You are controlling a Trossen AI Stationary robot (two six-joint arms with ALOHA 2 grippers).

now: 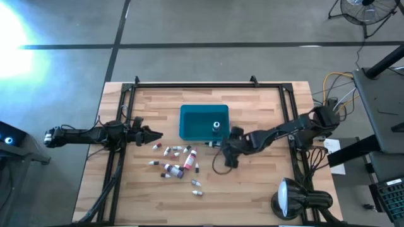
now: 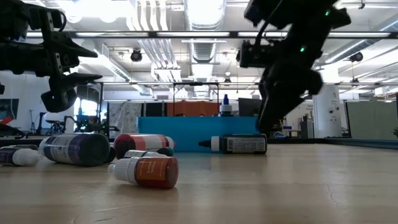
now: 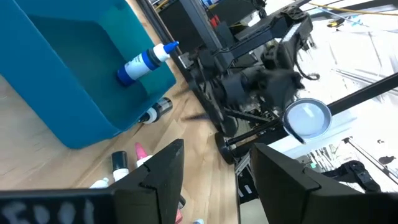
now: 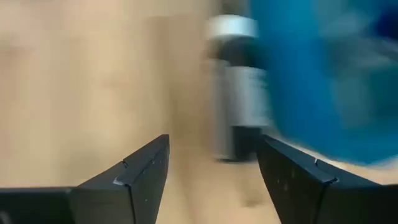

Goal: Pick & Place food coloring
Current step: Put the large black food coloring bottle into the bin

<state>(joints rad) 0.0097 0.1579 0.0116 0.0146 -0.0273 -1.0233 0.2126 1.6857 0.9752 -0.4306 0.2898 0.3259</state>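
Bin (image 1: 204, 122) sits mid-table (image 1: 252, 183), toward the far edge. One bottle (image 1: 216, 126) stands upright inside it, at its right side. Another bottle (image 2: 237, 144) lies on the table just beside bin's near-right corner. Rest of the bottles (image 1: 178, 160) lie scattered on the table in front of bin, toward its left, some touching, a few strays (image 1: 196, 186) nearer the front edge. Left gripper (image 1: 153, 135) hangs left of bin, just behind-left of the scatter, fingers apart. Right gripper (image 1: 225, 146) is at bin's near-right corner, over the lying bottle, fingers apart. Lamp (image 1: 291, 198) at table's front-right corner.
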